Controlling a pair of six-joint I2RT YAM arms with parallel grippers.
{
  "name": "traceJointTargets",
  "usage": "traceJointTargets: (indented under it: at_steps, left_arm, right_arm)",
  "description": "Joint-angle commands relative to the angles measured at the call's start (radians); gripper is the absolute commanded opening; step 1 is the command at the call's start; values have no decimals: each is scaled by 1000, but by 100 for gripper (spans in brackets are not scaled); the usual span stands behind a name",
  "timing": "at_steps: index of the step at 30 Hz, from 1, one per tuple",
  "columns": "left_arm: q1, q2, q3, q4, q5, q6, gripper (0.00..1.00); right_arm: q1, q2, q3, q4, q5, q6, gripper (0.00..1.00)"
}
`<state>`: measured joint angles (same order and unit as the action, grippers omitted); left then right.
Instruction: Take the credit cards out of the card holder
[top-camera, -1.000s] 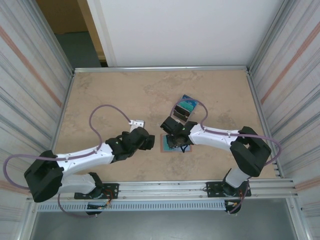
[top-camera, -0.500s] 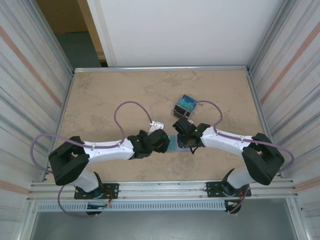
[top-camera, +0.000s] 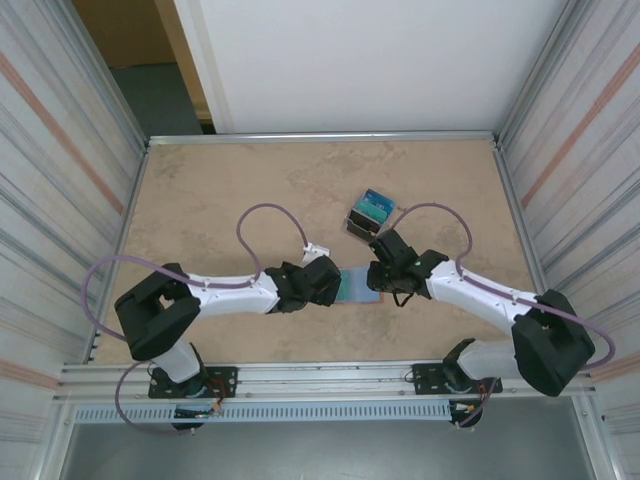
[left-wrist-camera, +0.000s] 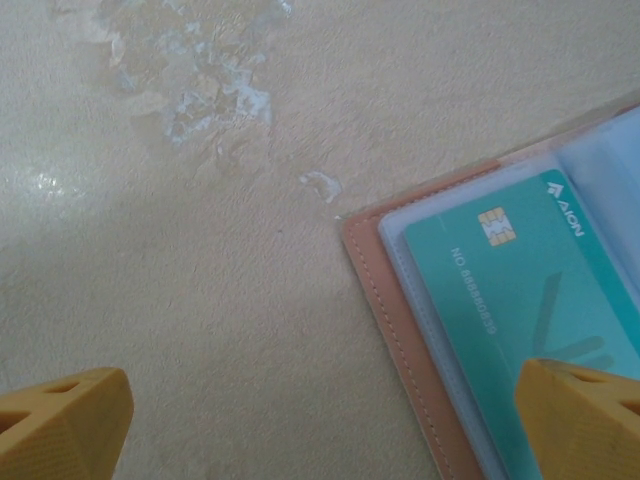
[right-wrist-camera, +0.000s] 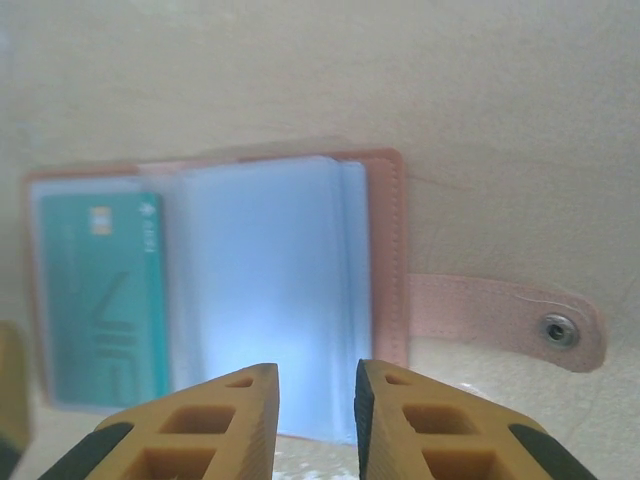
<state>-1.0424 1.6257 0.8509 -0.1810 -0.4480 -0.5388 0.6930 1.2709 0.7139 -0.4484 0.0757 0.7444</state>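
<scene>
**Q:** Where is the holder?
**A:** The holder (top-camera: 356, 286) lies open on the table (top-camera: 220, 190), between the two grippers, with its tab (right-wrist-camera: 500, 318) spread out to one side.

**Q:** How far along is the task?
**A:** Opening is done; extraction appears not yet begun. One card (left-wrist-camera: 510, 290) sits in its clear sleeve. Whether the paler sleeves hold cards cannot be told.

**Q:** And the fingers?
**A:** The left gripper (left-wrist-camera: 322, 415) is spread wide and empty, one fingertip above the card. The right gripper (right-wrist-camera: 317, 400) shows a narrow gap with nothing in it.
</scene>
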Motion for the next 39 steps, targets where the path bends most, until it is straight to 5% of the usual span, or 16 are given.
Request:
traceJointTargets:
  at_steps: [1,14,39]
  left_arm:
    - [11,20,5,4,24,-24,99]
    - [20,49,1,-31,21,-52,99]
    - [31,-20,-26,-25,3,-55,99]
  right_arm:
    - [-11,-31,1,33,-76,8,26]
    - [-17,73,6,170,-265,13,22]
    - [-23,216,18,250,-326,23,21]
